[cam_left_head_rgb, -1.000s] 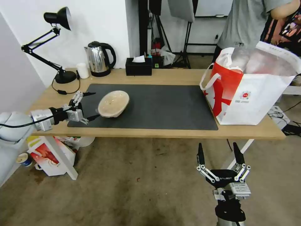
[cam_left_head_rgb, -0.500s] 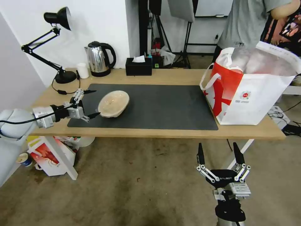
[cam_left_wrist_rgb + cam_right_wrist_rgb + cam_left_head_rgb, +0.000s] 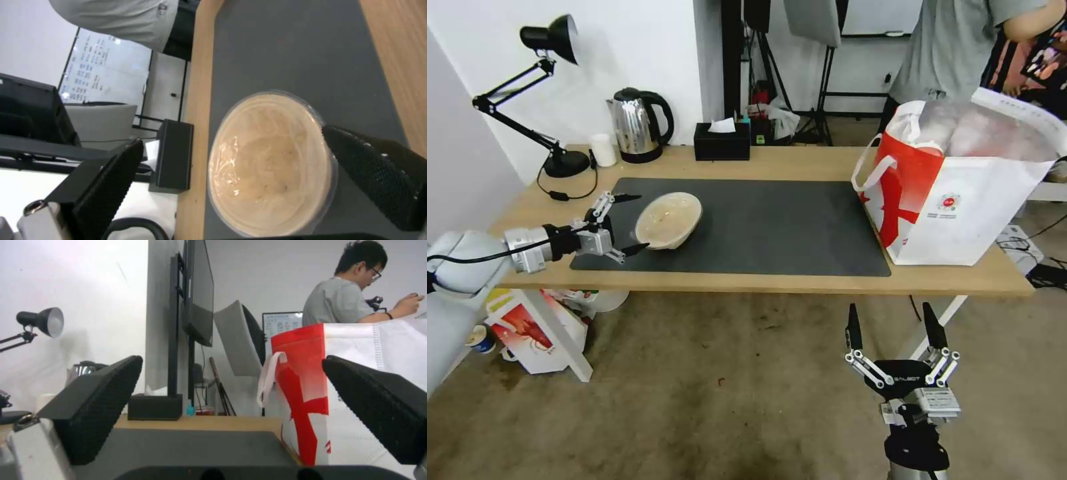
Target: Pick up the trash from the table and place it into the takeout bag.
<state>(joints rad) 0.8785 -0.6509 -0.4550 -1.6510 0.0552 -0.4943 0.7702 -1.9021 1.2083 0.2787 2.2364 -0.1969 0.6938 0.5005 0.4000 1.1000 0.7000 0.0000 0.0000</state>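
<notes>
A shallow beige bowl [image 3: 668,219] [image 3: 270,163], the trash in view, sits on the left part of the dark grey mat [image 3: 774,227] on the table [image 3: 800,163]. My left gripper [image 3: 635,223] is open at the bowl's left rim, one fingertip on each side of it, not closed on it; in the left wrist view the bowl lies between the fingers [image 3: 373,173]. The takeout bag [image 3: 960,183] [image 3: 356,386] stands open at the table's right end. My right gripper [image 3: 895,328] is held open in front of the table's front edge, higher than the table top, holding nothing.
Along the table's back edge stand a black desk lamp [image 3: 554,100], a small white cup [image 3: 604,150], a steel kettle [image 3: 637,125] and a black tissue box [image 3: 722,141]. A person stands behind the bag. Boxes lie on the floor under the left end.
My left gripper has slid right along the table toward the bowl, so its open fingers now flank the bowl's left rim. The bowl, bag and right arm have stayed put.
</notes>
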